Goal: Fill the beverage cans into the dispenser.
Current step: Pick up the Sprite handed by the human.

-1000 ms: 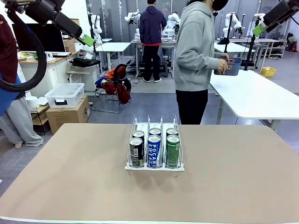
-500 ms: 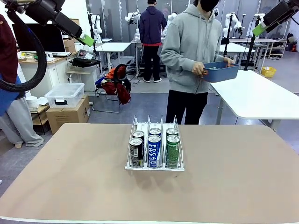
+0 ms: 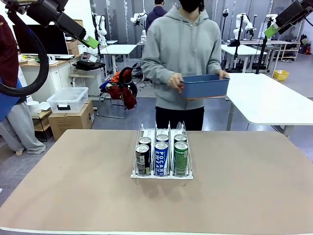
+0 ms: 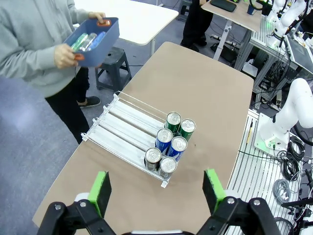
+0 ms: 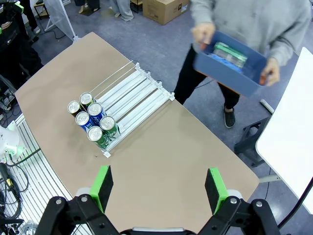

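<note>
dispenser [image 3: 146,132] holding six cans [image 3: 161,157], bin [image 3: 205,88] perhaps more

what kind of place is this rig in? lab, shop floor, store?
Most likely a robotics lab: white work tables behind the person, a storage bin on a cardboard box, and loose cable bundles.

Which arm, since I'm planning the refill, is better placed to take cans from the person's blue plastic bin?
Probably right: the blue rectangular plastic bin is held right of the white dispenser. Both the left gripper and right gripper hang high, open.
</note>
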{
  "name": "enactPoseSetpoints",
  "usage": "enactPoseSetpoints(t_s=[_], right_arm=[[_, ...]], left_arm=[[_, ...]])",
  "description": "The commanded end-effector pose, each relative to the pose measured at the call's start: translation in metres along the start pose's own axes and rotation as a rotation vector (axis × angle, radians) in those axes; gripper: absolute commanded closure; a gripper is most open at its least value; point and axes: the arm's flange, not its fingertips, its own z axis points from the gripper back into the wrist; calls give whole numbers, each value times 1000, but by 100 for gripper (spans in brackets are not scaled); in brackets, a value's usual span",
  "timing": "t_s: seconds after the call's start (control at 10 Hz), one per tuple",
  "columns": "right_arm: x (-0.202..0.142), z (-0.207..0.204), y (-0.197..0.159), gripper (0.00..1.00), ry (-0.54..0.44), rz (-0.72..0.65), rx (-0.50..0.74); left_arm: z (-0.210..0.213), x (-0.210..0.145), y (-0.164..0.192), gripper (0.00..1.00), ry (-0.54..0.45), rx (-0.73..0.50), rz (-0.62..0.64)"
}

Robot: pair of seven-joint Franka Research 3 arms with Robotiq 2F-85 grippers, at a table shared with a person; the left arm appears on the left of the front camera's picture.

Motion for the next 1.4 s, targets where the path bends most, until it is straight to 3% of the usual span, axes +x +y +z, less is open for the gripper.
enactPoseSetpoints(t_s=[0.0,1.3], right_arm=[[-1,0,0,0,-6,1,10],[-1,0,0,0,-6,1,10]], left_arm=[[0,-1,0,0,3,-1,-1],[0,-1,0,0,3,-1,-1]])
